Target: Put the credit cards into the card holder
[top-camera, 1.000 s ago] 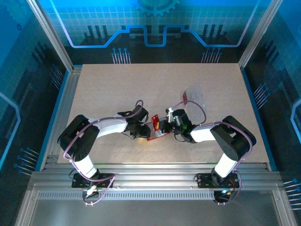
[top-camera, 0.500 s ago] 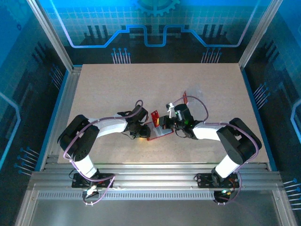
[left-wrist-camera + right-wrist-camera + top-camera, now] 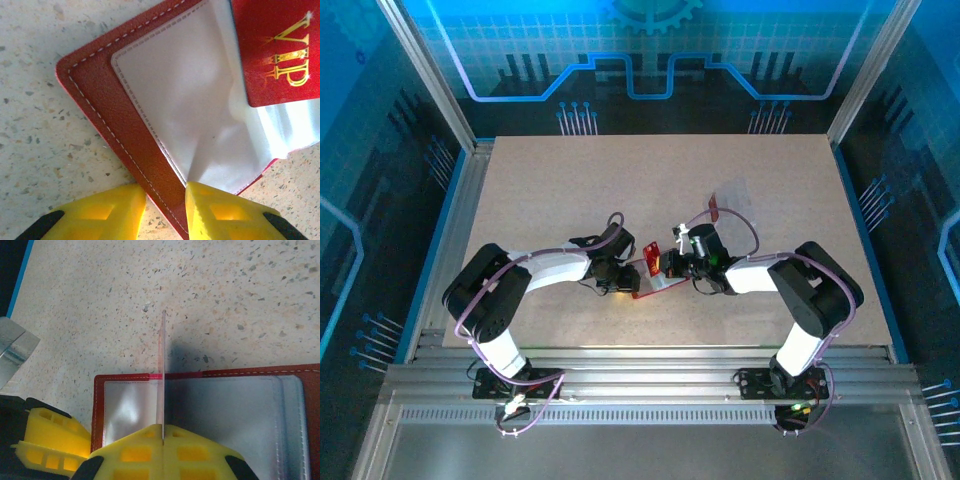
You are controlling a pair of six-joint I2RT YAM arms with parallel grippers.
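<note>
The card holder (image 3: 660, 284) lies open on the table between the two arms, red leather border (image 3: 100, 95) around glossy clear pockets. My left gripper (image 3: 165, 192) is part open over its near edge, one yellow finger on the pocket sheet, the other outside the border. A red credit card (image 3: 275, 50) with gold "VIP" lettering hangs over the holder's pockets. My right gripper (image 3: 163, 429) is shut on that card (image 3: 162, 370), seen edge-on and upright, its far end above the holder's red rim (image 3: 240, 373). From above, the right gripper (image 3: 672, 262) holds the card (image 3: 651, 258) just above the holder.
A clear plastic bag (image 3: 735, 193) lies on the table behind the right arm, with a small red flat piece (image 3: 714, 208) at its near-left corner. A yellow finger (image 3: 45, 440) of the left gripper sits close to the holder's left corner. Metal frame rails border the table.
The right gripper has shifted the red card slightly over the open holder, and the right arm's elbow has swung. The left gripper has stayed on the holder's edge.
</note>
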